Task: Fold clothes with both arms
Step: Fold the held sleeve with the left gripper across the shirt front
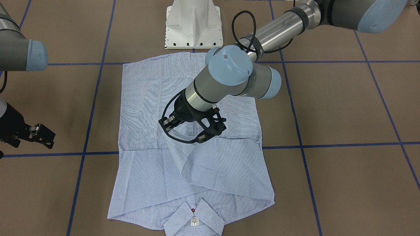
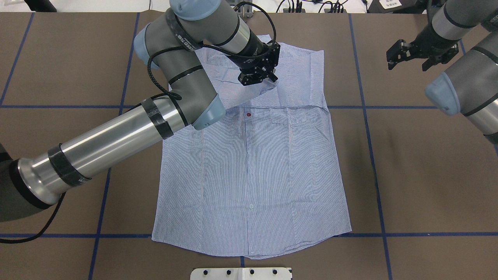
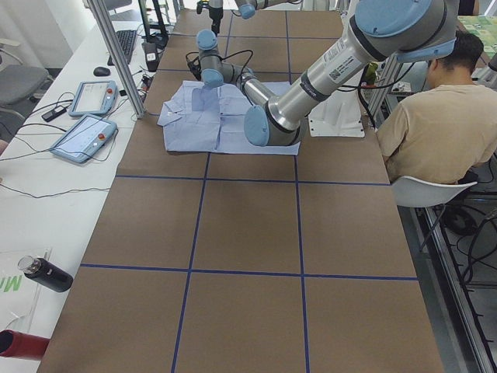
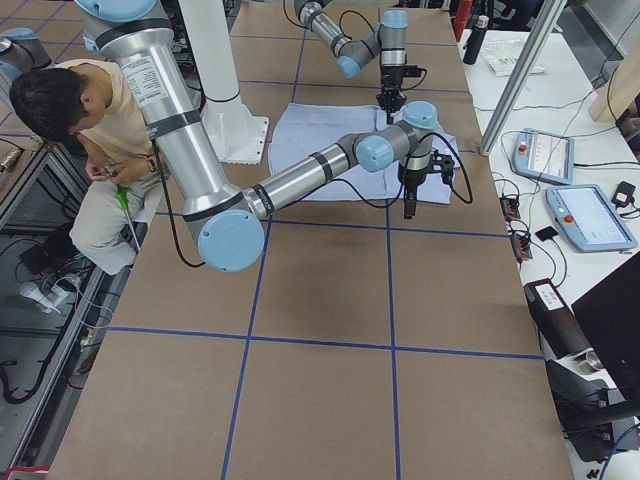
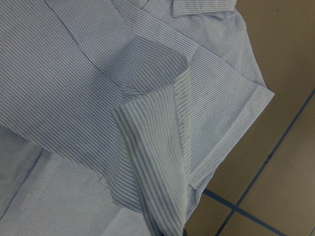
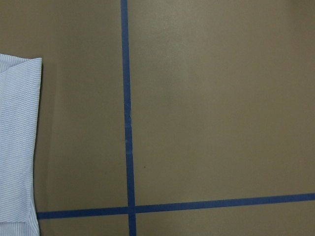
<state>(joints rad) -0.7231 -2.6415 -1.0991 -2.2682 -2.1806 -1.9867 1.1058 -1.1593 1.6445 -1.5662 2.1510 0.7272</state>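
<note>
across the middle of the brown paper-covered table [image 2: 428, 175], a light blue-and-white finely striped button-up shirt [image 2: 253, 167] lies front up and buttoned. seen from overhead, its hem is at 6 o'clock, next to the white metal pedestal base [image 2: 241, 273], and its collar [image 1: 193, 219] is at 12 o'clock. both long sleeves are folded in across the chest. a red button [image 2: 248, 114] and the chest pocket [image 2: 288, 120] show just below that fold, and a small white neck tag [image 1: 195, 222] sits inside the collar.

the black two-finger left gripper [image 2: 260, 76] hangs over the 12 o'clock part of the shirt, pinching a raised fold of sleeve [image 5: 157, 162], which peaks up off the cloth beneath. the silver-grey left arm [image 2: 116, 136] crosses in from 8 o'clock and hides the shirt's 10 o'clock shoulder in the overhead view.

the black right gripper [image 2: 412, 58] hovers at 2 o'clock, well off the cloth over bare table, with its fingers spread and nothing between them. blue tape lines [image 2: 373, 155] grid the table and run under the shirt.
</note>
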